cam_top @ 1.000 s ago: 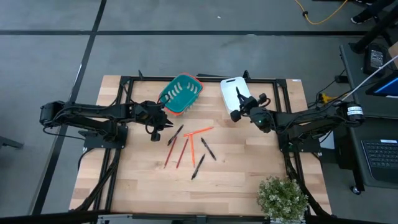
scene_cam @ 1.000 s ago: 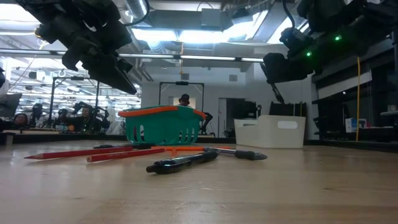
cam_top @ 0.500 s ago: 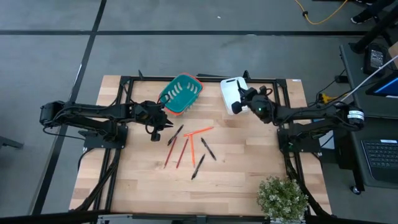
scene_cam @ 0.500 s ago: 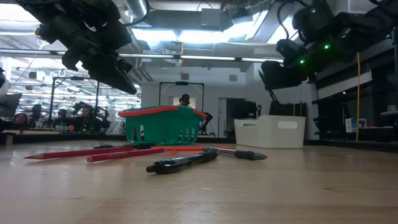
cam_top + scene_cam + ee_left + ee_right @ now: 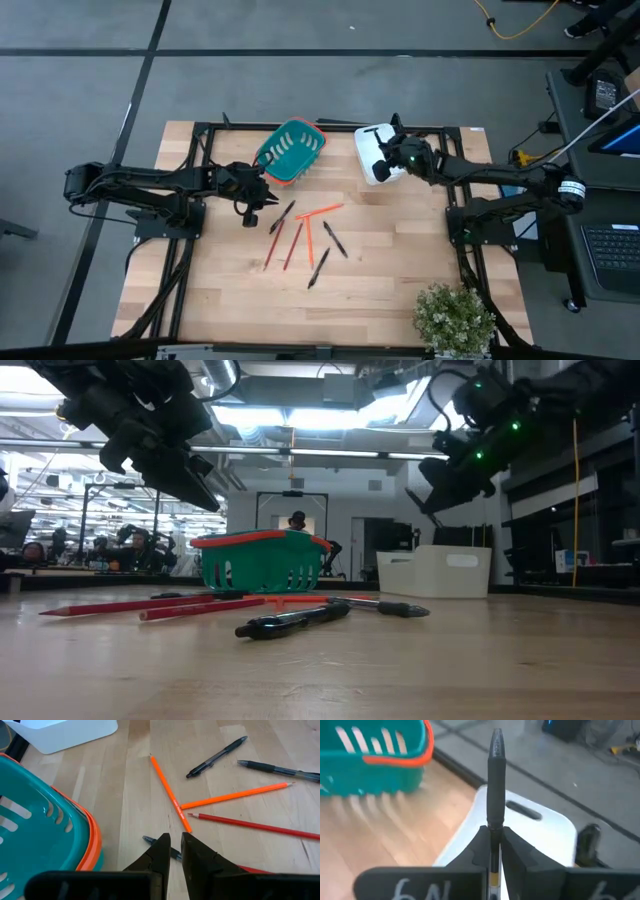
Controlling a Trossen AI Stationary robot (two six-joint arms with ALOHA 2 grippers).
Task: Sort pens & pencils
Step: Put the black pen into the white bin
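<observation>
The worktop (image 5: 400,290) carries a teal basket (image 5: 290,150) and a white bin (image 5: 372,150) along its far edge, with the loose sticks in the middle. The right pincer (image 5: 495,837) hangs over the white bin, pinching a black pen (image 5: 495,780) that stands up from its tips. Released while tilted, the pen could strike the bin's rim and bounce out onto the wood.

The left pincer (image 5: 172,845) hovers beside the basket, its tips nearly pressed together and holding nothing. Coming down like that, it would knock the pile rather than grip.

The pencils (image 5: 310,238) and remaining pens (image 5: 334,240) lie crossed, some touching, so lifting one may drag a neighbour.
</observation>
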